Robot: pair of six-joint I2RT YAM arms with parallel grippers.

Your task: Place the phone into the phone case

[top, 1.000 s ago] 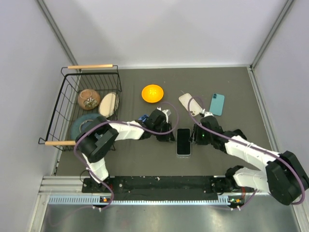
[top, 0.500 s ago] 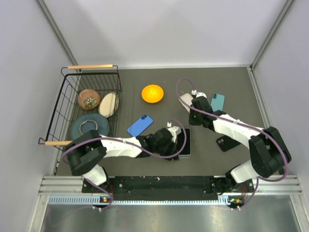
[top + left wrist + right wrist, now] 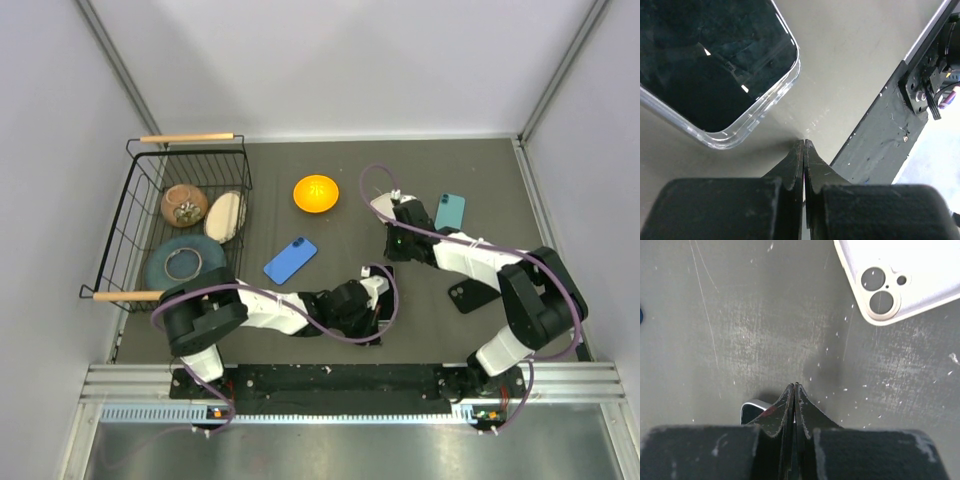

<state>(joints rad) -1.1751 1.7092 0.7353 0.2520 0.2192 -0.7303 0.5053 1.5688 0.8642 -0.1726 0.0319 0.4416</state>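
Seemingly the phone already sits inside the phone case. In the left wrist view its black screen lies within the clear rim at the two corners that show, with no lifted edge there. The pair lies flat near the near edge of the bench, about midway along it; the other corners are out of that view.

The left gripper has its fingers pressed together with nothing between them. Its tips are low over bare bench just beside that end of the case, and I cannot tell whether they touch the surface.

The step in hand looks like seating the phone fully. To do it well, the closed tips should come onto the screen's margin just inside the rim. They should press straight down, gently, one corner after another, so the case neither slides nor springs open at the opposite end.

The right gripper, also closed and empty, hangs over the bench toward the far right, near the beige phone case. It could steady the clear case's far end. A teal-backed phone lies further right.
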